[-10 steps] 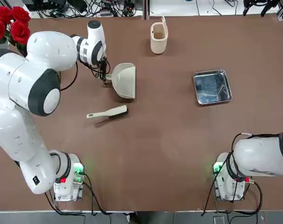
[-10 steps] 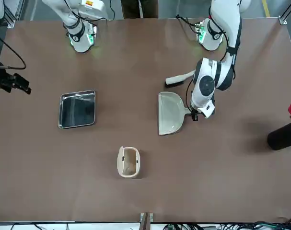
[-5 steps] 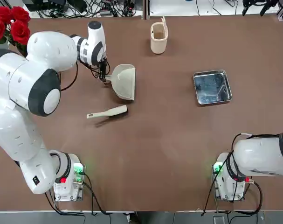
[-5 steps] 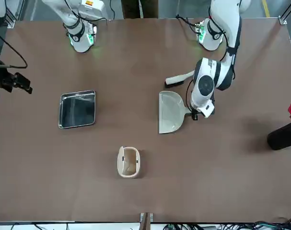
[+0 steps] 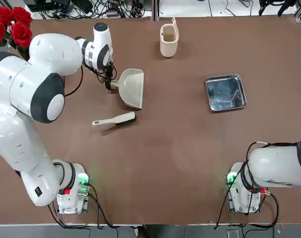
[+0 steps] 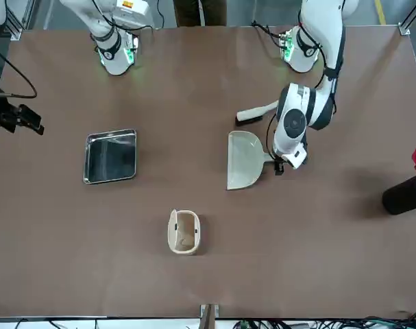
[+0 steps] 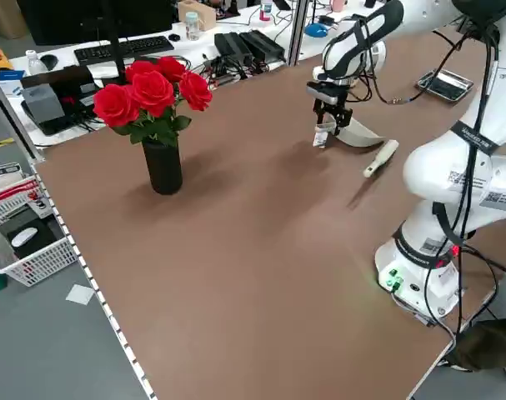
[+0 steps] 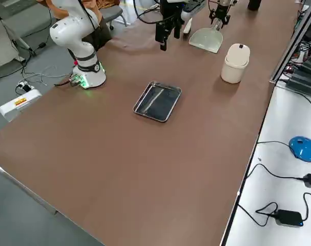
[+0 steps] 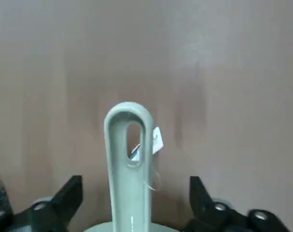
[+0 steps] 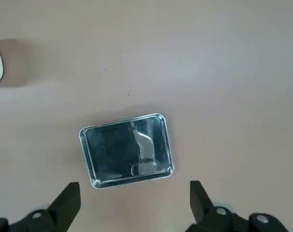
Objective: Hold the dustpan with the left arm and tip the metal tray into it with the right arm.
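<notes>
Jaws of left gripper (image 9: 131, 212) spread wide, straddling dustpan (image 5: 131, 88) handle, no contact; right gripper (image 10: 132, 212) jaws spread above metal tray (image 10: 126, 150).

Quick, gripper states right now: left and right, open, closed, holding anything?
Left gripper: open, fingers on either side of the dustpan handle, not clamped.
Right gripper: open, empty, hanging above the metal tray.

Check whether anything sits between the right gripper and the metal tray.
Nothing visible does. The right gripper hangs open above the metal tray, and the wrist view shows bare table around the tray and the edge of the white cup.
</notes>
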Robot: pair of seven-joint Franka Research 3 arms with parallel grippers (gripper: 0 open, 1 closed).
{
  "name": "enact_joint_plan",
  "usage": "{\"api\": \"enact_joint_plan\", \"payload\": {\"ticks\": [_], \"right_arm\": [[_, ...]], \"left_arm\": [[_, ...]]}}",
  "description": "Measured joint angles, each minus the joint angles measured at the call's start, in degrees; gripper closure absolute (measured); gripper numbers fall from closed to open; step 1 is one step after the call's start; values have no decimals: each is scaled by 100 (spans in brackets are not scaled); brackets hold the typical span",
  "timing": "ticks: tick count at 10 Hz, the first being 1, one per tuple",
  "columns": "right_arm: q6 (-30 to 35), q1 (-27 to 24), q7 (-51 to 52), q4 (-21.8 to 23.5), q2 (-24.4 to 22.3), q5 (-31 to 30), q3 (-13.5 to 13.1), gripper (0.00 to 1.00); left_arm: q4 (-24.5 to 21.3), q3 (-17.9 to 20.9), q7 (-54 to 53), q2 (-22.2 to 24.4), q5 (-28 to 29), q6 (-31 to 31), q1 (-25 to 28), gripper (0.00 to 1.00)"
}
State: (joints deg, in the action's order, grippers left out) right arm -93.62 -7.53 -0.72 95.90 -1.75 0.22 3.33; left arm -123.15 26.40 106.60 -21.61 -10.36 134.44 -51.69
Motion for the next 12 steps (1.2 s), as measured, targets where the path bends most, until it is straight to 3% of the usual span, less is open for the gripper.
{"api": "enact_joint_plan", "payload": {"ticks": [1, 5, 9, 11, 12], "right_arm": [[0, 0, 1, -1, -14, 0, -21, 0], [-8, 0, 5, -2, -111, 2, -50, 0], [-38, 10, 8, -3, -112, 7, -35, 0], [-38, 14, 8, -2, -125, 7, -27, 0], [-38, 18, 9, -2, -146, 7, -19, 0]], "left_arm": [[136, 14, 0, 7, 0, -94, 3, 0], [1439, 79, 3, 318, 495, -1994, 124, 0], [1653, 44, -704, 1294, 917, -2421, 597, 0], [1833, -384, -1624, 1691, 982, -2756, 1335, 0], [1986, -906, -2126, 1766, 986, -2843, 1950, 0]]}}
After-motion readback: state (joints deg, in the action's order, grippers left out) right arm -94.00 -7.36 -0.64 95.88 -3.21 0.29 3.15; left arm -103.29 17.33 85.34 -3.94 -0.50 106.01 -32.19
